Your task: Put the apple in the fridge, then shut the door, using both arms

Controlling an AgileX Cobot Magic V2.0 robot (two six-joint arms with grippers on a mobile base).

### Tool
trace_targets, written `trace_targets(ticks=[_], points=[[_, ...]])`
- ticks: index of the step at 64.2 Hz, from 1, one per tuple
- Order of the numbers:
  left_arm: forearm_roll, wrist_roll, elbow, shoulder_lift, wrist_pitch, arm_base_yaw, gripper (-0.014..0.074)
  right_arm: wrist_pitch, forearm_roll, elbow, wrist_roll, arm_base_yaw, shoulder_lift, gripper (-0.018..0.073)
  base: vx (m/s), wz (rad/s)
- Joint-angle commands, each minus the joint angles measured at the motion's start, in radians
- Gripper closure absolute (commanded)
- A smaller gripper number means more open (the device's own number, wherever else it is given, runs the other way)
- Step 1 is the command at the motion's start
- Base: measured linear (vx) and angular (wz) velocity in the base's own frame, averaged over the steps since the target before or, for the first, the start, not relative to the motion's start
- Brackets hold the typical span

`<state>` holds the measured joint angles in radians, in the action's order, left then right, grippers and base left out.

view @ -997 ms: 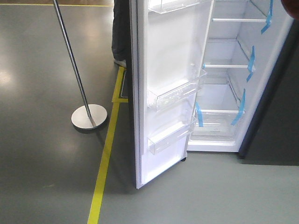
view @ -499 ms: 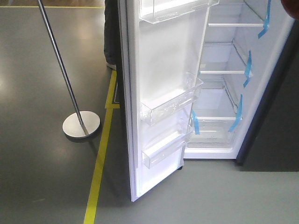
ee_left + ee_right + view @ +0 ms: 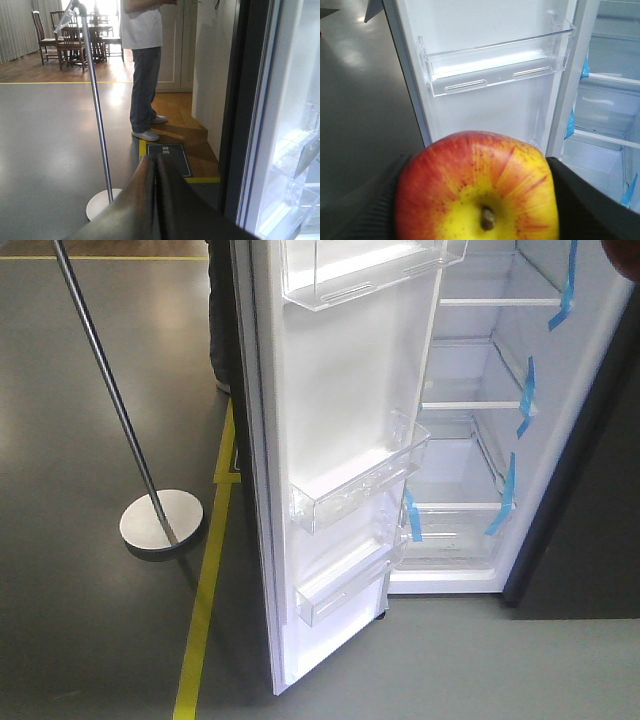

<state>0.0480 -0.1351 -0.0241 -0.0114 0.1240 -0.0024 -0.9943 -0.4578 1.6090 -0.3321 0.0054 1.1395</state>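
1. Right gripper: I saw the jaws clamped on the apple. A dark finger pressed against each side of the fruit, one at the left and one at the right. The stem end and its yellow patch faced the right wrist camera.

2. Apple position: it was held in the air in front of the open door, outside the fridge. In the right wrist view a clear bin on the door's white lining sat just beyond it, and the fridge interior lay to the right.

3. Left gripper: the two dark jaws appeared pressed together along a thin seam with nothing between them. The view was close and dim, so I rated this as probable.

4. Fridge: the door stood swung wide toward the near side, with three clear bins visible on its lining. The white shelves carried strips of blue tape.

5. Surroundings: a slanting silver pole on a round base stood left of the door. A yellow line ran along the floor between them. A person stood on the far side, behind the door.
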Motion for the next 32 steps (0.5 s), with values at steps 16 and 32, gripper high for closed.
trace_targets(ticks=[16,32], points=[[0.0,-0.01,0.017,-0.014,-0.075,-0.007,0.0603,0.078,-0.023,0.03,-0.007,-0.005,-0.014,0.0363,0.1,-0.02],[0.0,-0.01,0.017,-0.014,-0.075,-0.007,0.0603,0.078,-0.023,0.03,-0.007,-0.005,-0.014,0.0363,0.1,-0.01]])
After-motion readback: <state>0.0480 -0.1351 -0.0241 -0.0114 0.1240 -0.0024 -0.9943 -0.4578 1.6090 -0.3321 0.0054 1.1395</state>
